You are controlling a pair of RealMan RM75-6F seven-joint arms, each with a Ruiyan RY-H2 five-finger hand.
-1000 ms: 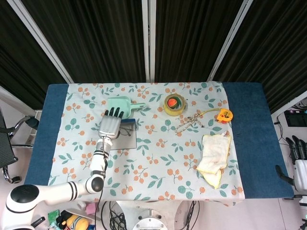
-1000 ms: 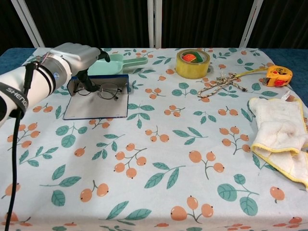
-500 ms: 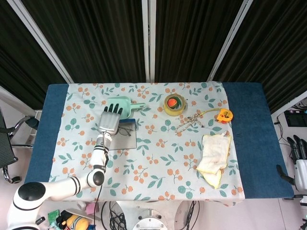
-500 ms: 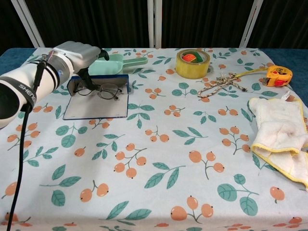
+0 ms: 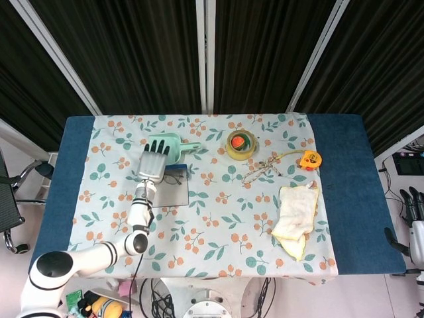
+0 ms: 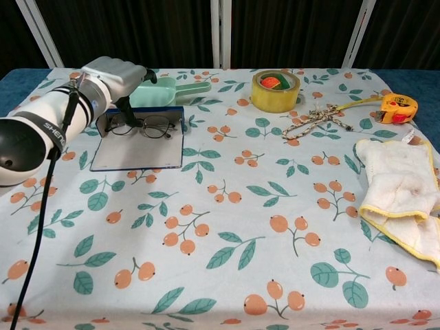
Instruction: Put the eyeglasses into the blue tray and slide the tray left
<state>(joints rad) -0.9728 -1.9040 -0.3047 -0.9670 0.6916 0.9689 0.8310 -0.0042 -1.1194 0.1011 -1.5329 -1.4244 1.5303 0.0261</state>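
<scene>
The blue-rimmed tray point(image 6: 134, 155) with a grey floor lies at the table's left rear, also seen as the tray point(image 5: 171, 193) from the head camera. The eyeglasses point(image 6: 141, 126) lie inside it against its far wall; in the head view the eyeglasses point(image 5: 174, 177) peek out beside my left hand. My left hand point(image 6: 115, 75) hovers over the tray's far left corner with fingers spread and one dark fingertip point(image 6: 128, 104) pointing down just behind the glasses. It grips nothing that I can see. My left hand point(image 5: 154, 163) covers part of the tray. My right hand point(image 5: 417, 215) hangs off the table's right edge, empty.
A mint green dustpan point(image 6: 165, 91) lies just behind the tray. Further right stand a yellow tape roll point(image 6: 276, 89), a tangled chain point(image 6: 315, 118) and an orange tape measure point(image 6: 397, 106). A white cloth point(image 6: 402, 185) lies at the right.
My left hand has moved slightly forward over the glasses. The glasses have shifted a little toward the tray's far left. The tray has not moved.
</scene>
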